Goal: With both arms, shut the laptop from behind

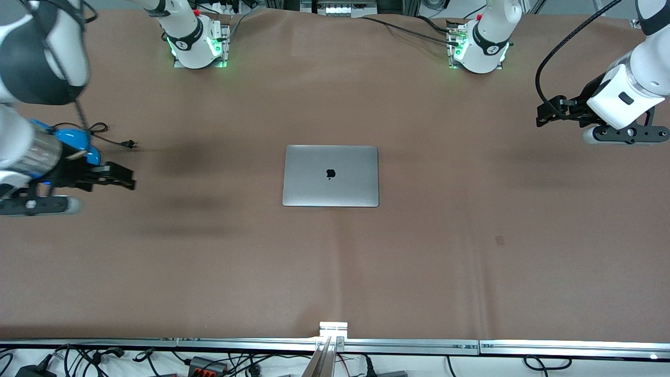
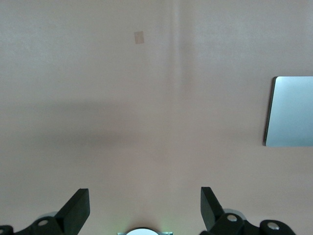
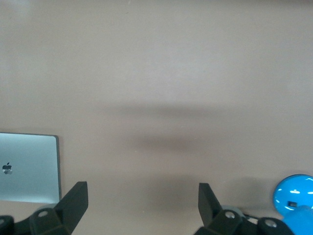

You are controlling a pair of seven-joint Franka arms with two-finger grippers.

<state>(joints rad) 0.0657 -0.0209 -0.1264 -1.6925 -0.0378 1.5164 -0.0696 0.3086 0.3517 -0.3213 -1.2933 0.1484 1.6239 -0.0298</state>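
Observation:
The silver-grey laptop [image 1: 330,176] lies shut and flat in the middle of the brown table, its black apple logo facing up. Its edge shows in the left wrist view [image 2: 291,111] and a corner with the logo in the right wrist view [image 3: 28,168]. My left gripper [image 1: 544,115] is open and empty, up in the air over the left arm's end of the table, well apart from the laptop. My right gripper [image 1: 123,178] is open and empty over the right arm's end of the table, also well apart from it.
A blue object [image 1: 78,144] with a black cord and plug [image 1: 128,143] lies by the right gripper; it also shows in the right wrist view [image 3: 295,192]. A small tape patch [image 1: 500,240] marks the cloth. A metal rail [image 1: 335,343] lines the table's edge nearest the front camera.

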